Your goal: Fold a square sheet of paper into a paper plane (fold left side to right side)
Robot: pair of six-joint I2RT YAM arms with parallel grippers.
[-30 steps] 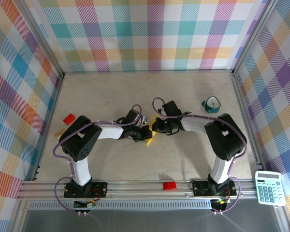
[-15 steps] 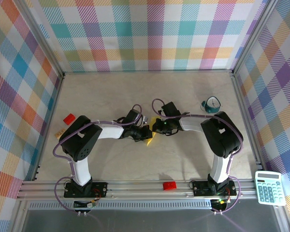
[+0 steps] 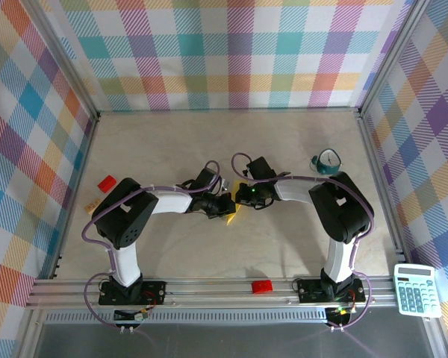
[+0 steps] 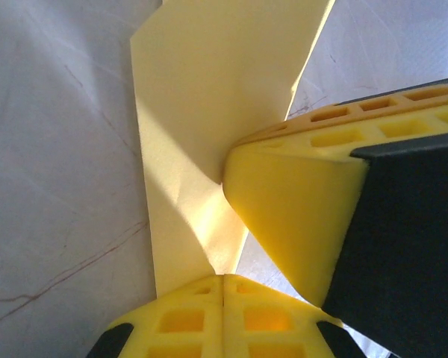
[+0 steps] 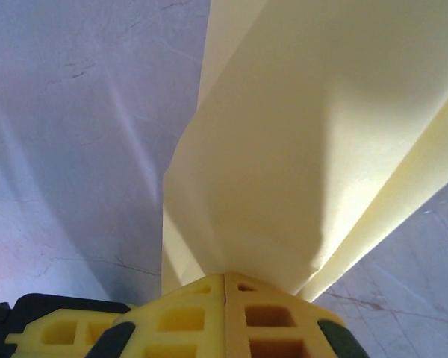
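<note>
The square sheet of paper (image 3: 234, 211) is yellow and partly folded, lying mid-table between the two gripper heads. My left gripper (image 3: 225, 206) comes at it from the left, my right gripper (image 3: 244, 195) from the right. In the left wrist view the paper (image 4: 201, 112) runs up from my shut left gripper (image 4: 224, 277), with a finger of the right gripper (image 4: 299, 216) pressing its right edge. In the right wrist view the paper (image 5: 299, 149) rises like a tent out of my shut right gripper (image 5: 224, 276).
Red bricks lie at the left (image 3: 106, 182) and on the front rail (image 3: 262, 286). A small tan block (image 3: 92, 203) sits near the left wall. A teal object (image 3: 327, 162) stands back right. A calculator (image 3: 417, 290) rests outside the front right corner.
The right arm's elbow has drifted slightly left and its gripper has edged closer over the paper. The left arm holds still. Both grippers stay shut.
</note>
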